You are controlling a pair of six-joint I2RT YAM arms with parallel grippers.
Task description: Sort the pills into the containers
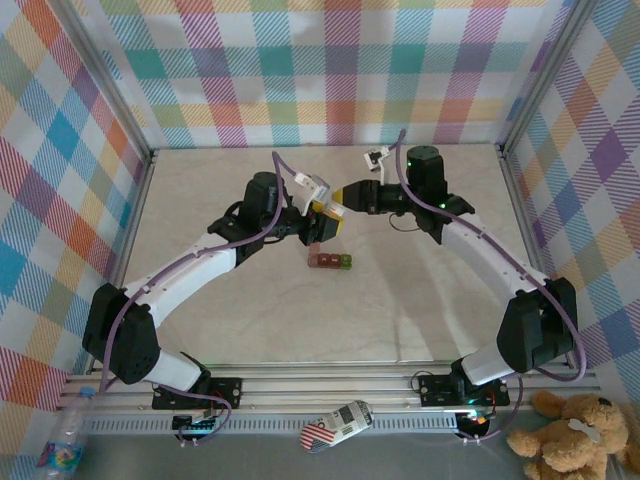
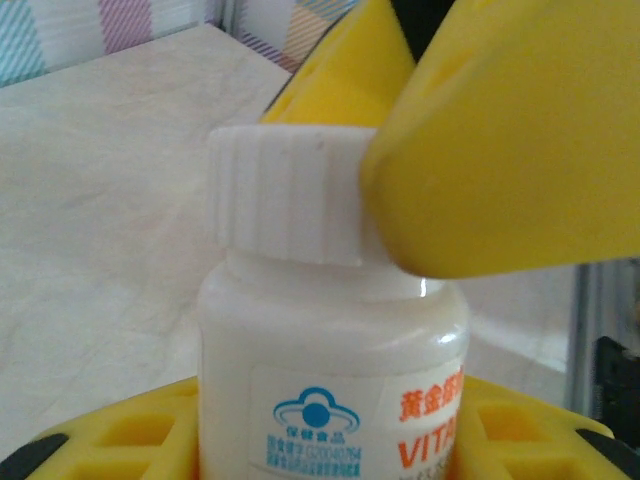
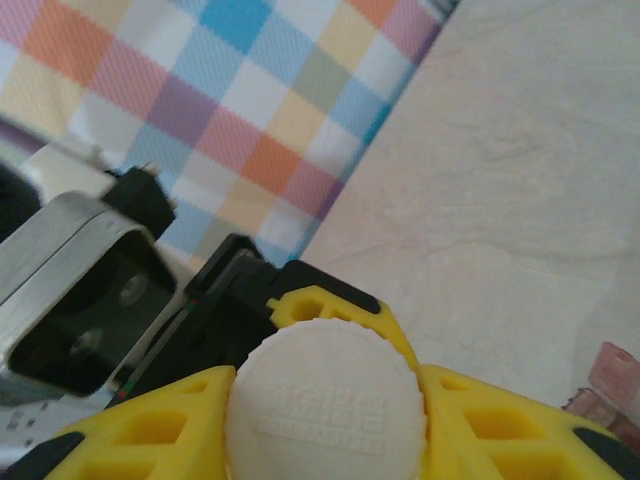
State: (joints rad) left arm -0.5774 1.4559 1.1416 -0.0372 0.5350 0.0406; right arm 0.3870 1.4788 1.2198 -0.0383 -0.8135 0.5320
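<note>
The left pincer (image 2: 330,400) grasps the white bottle (image 2: 300,330) by its body, and the right pincer (image 3: 327,390) is clenched on its cap (image 2: 285,195). The containers (image 1: 330,262) lie on the table (image 1: 400,310) just beneath both pincers, untouched.

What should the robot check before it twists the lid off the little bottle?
1. The left hand grips the bottle around its body: ok.
2. The right hand has a finger on each side of the cap: ok.
3. The cap sits fully on the bottle, ready to turn: ok.
4. The bottle is upright, so nothing spills: not ok.
5. The containers wait on the table near both hands: ok.
6. The containers are open for pills: cannot tell, too small.
</note>
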